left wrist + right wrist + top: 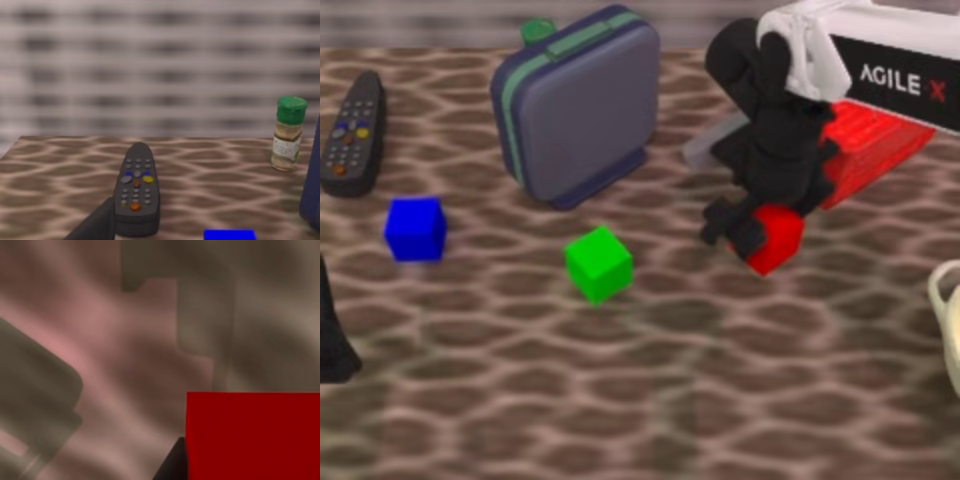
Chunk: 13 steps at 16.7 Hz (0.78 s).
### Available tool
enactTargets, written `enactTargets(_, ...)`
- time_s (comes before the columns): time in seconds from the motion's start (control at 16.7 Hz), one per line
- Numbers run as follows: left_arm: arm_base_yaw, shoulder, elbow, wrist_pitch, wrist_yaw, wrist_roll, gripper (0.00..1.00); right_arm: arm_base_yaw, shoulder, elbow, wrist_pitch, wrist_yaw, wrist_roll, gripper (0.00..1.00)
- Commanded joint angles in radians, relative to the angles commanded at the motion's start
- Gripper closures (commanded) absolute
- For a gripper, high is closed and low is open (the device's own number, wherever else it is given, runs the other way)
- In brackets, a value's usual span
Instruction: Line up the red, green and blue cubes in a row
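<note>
A brown worktop with a pale net-like pattern runs under everything, with a blurred striped wall behind it in my left wrist view. The largest thing on it is a grey-blue case with a green band, standing at the far middle. To its right lies the red wire-mesh basket, partly under my right arm. A cream vessel's rim shows at the right edge. A dark remote control lies at the far left, and a green-capped spice jar stands behind the case.

My right claw is down at the red cube, just in front of the basket, its fingers close against the cube's sides; I cannot tell whether they grip it. The green cube sits near the middle, well apart from the red one. The blue cube sits farther left, below the remote. My left claw is parked at the left edge; its fingers I cannot tell.
</note>
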Motion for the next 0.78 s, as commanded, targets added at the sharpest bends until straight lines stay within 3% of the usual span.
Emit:
enactTargets(0.54, 0.0, 0.0, 0.0, 0.0, 0.0, 0.0, 0.0, 0.006, -0.022, 0.052, -0.068, 0.0, 0.014, 1.0)
enactTargets(0.78, 0.0, 0.0, 0.0, 0.0, 0.0, 0.0, 0.0, 0.079, 0.003, 0.1, -0.095, 0.004, 0.162, 1.0)
